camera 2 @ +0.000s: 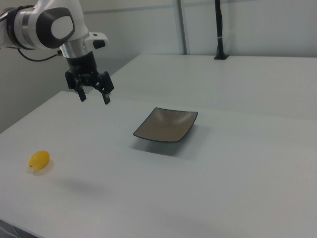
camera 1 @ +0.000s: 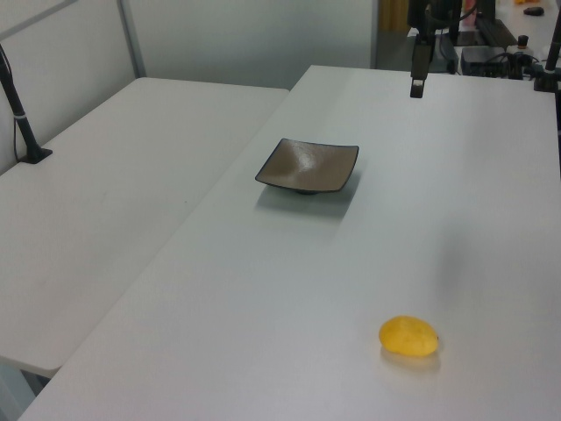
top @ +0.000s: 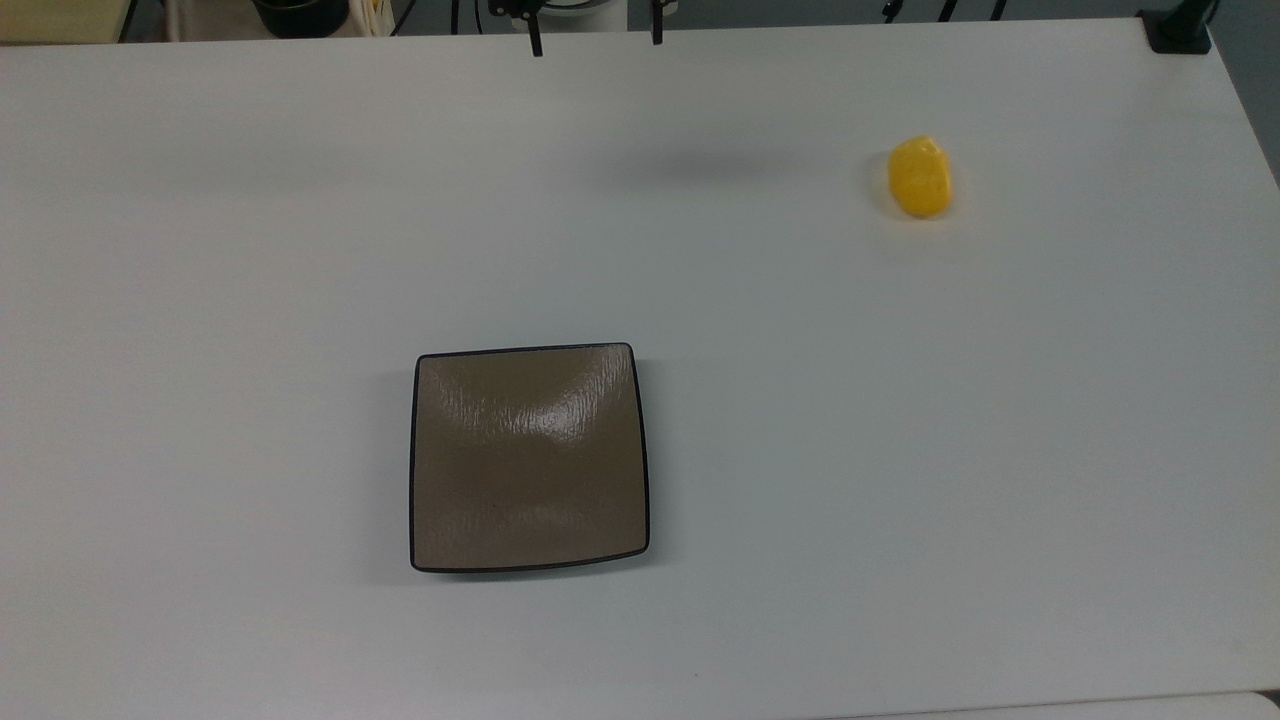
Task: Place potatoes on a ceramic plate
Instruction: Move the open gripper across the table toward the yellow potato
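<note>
The yellow potato (top: 921, 177) lies on the white table at the top view's upper right, near the front in the left view (camera 1: 408, 336) and at the far left in the right view (camera 2: 38, 159). The square brown ceramic plate (top: 529, 458) sits empty in the middle of the table, also seen in the left view (camera 1: 308, 164) and the right view (camera 2: 165, 124). My gripper (camera 2: 93, 96) hangs open high above the table, well apart from both. Its fingertips (top: 536, 45) poke in at the top view's upper edge, and one finger (camera 1: 418, 74) shows in the left view.
A second white table (camera 1: 114, 193) adjoins on the left view's left, with a black post (camera 1: 19, 110) clamped to it. A black clamp (top: 1178, 30) sits at the top view's upper right corner. Dark equipment (camera 1: 491, 44) stands behind the table.
</note>
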